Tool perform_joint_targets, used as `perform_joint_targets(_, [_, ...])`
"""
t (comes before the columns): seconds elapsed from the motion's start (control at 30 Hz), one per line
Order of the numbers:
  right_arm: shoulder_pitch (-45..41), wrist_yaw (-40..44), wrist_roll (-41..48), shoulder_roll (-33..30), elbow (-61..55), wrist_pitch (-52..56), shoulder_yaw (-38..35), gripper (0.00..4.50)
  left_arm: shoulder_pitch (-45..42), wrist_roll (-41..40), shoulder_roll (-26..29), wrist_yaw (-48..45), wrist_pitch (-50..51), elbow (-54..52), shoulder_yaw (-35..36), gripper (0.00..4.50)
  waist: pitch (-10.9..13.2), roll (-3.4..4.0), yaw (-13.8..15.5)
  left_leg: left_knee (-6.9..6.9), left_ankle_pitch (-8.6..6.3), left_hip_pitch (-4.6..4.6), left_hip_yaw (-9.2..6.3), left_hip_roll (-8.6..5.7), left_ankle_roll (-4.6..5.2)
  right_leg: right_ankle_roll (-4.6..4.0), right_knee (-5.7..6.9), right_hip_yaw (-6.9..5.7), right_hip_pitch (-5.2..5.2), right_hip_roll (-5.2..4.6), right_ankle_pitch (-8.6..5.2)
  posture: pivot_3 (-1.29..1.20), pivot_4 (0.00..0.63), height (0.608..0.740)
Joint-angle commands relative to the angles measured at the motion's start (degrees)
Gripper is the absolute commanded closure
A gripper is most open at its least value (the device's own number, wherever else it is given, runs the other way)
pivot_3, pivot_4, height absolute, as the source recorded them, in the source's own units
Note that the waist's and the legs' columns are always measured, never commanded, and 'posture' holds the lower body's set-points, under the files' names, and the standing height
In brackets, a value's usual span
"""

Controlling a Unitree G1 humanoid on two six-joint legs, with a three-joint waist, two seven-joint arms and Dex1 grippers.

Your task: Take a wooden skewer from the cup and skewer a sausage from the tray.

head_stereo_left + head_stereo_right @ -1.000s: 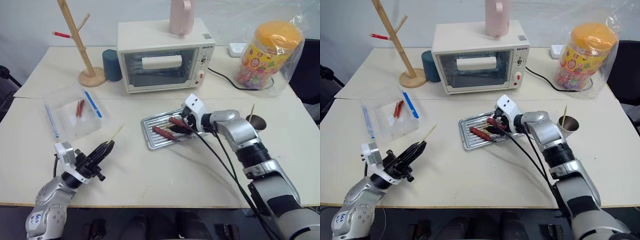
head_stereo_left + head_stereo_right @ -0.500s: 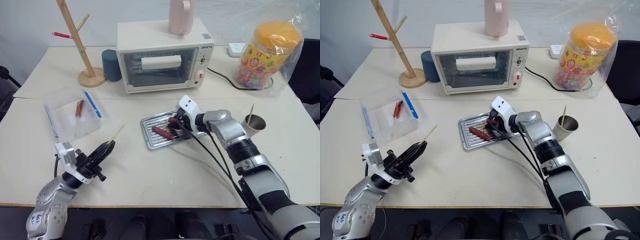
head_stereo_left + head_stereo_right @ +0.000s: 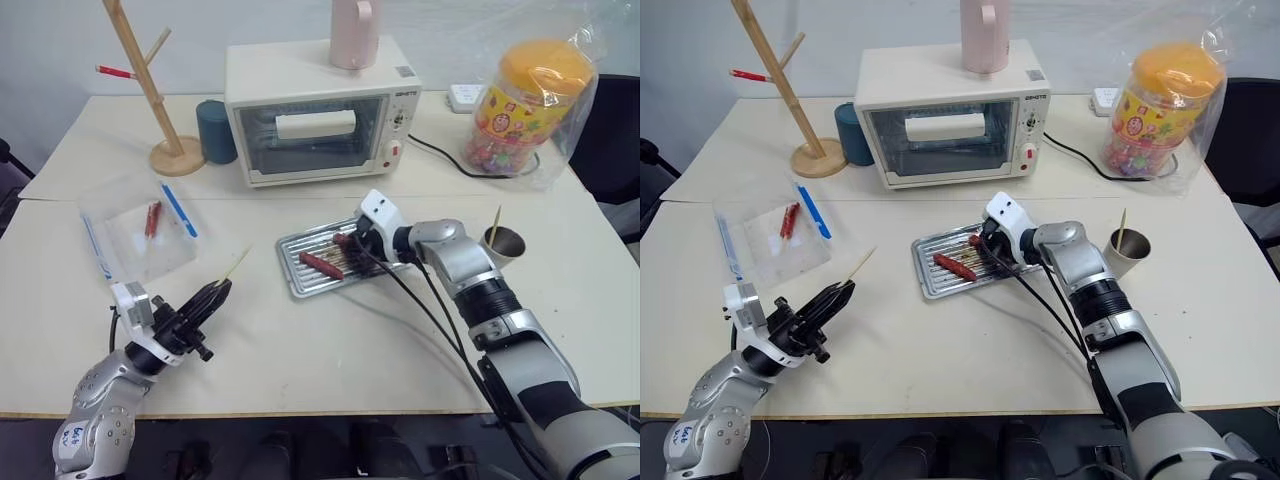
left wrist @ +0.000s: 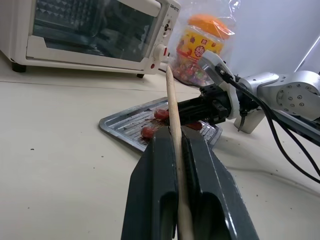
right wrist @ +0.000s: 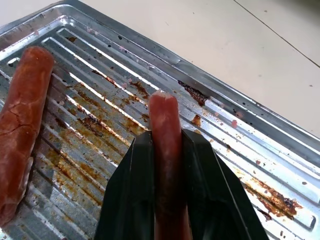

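I've got the left gripper clamped on the wooden skewer near the table's front edge, short of the tray, right gripper pinching one sausage over that tray, second sausage lying beside it, cup right of the tray.

reddish-brown sausage on a ribbed silver tray (brown stains), pale skewer.

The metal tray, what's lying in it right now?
The tray holds two sausages: one loose sausage on the ribbed bottom, one sausage clamped between the right gripper fingers. The ribs beneath that gripper are covered.
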Motion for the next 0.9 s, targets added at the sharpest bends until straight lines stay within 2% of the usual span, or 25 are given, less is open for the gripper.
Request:
perform_joint_targets(0.03, [0.40,0.24,-0.17,-0.26,-0.46,-0.65,-1.37,3.59,-0.10,-0.29,0.27,-0.53,-0.45,-0.75,0.02,4.50,0.00,0.00,0.00,0.00,0.00,0.00,0.00,0.00,0.00,0.00,0.00,0.00,0.00,0.00,0.00,0.00,0.150,0.740])
perform_joint_targets(0.9, [2.18,1.00,0.17,0.16,-1.24,0.09,-2.63,3.59,-0.72,-0.15,0.40,-0.38,0.31,-0.33,-0.24,4.50,0.00,0.00,0.01,0.01,0.00,0.00,0.00,0.00,0.00,0.00,0.00,0.00,0.01,0.00,0.00,0.00,0.150,0.740])
